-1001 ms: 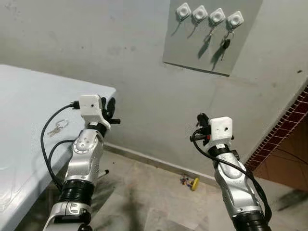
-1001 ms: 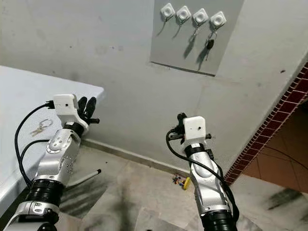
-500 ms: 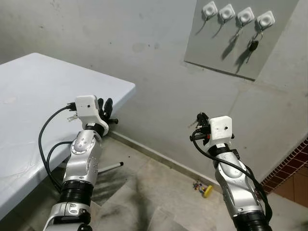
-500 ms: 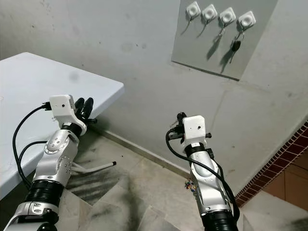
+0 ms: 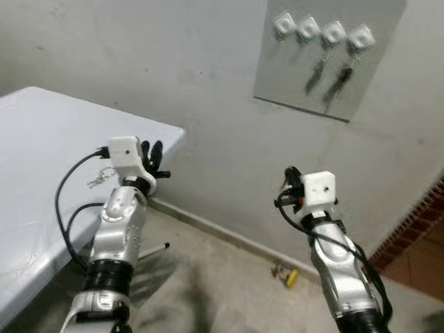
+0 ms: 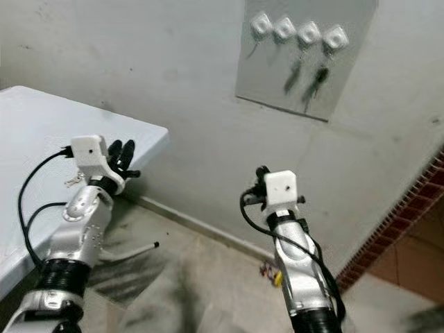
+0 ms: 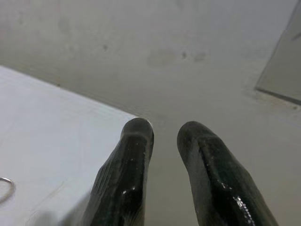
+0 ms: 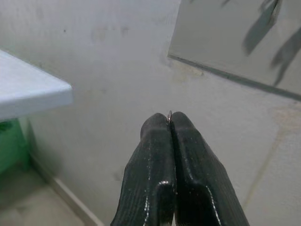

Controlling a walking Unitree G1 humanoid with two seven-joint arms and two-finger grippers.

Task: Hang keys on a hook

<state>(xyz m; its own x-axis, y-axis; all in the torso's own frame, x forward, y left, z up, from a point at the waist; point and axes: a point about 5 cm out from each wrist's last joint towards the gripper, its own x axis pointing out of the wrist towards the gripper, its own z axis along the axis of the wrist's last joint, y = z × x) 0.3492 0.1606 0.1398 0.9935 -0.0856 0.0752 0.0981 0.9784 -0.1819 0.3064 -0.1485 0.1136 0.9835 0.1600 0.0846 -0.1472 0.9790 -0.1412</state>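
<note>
A grey board [image 5: 326,66] on the wall carries several white hooks [image 5: 306,28]; dark keys [image 5: 342,78] hang blurred under the two rightmost ones. My right gripper [image 8: 169,120] is shut, and a thin metal key ring [image 8: 169,113] pokes out between its tips. It is held at chest height, well below the board and away from the wall [image 5: 288,182]. My left gripper [image 7: 164,134] is open and holds nothing, raised over the corner of the white table [image 5: 41,152]. Another bunch of keys [image 5: 99,177] lies on the table just behind it.
The table fills the left side, with its leg [image 5: 154,248] on the tiled floor. A small yellow object [image 5: 286,276] lies at the foot of the wall. A red brick edge [image 5: 416,222] runs along the far right.
The whole picture has shifted and is now blurred, so the camera has moved. Both arms have moved along at about the same height, the right gripper still shut, the left still open.
</note>
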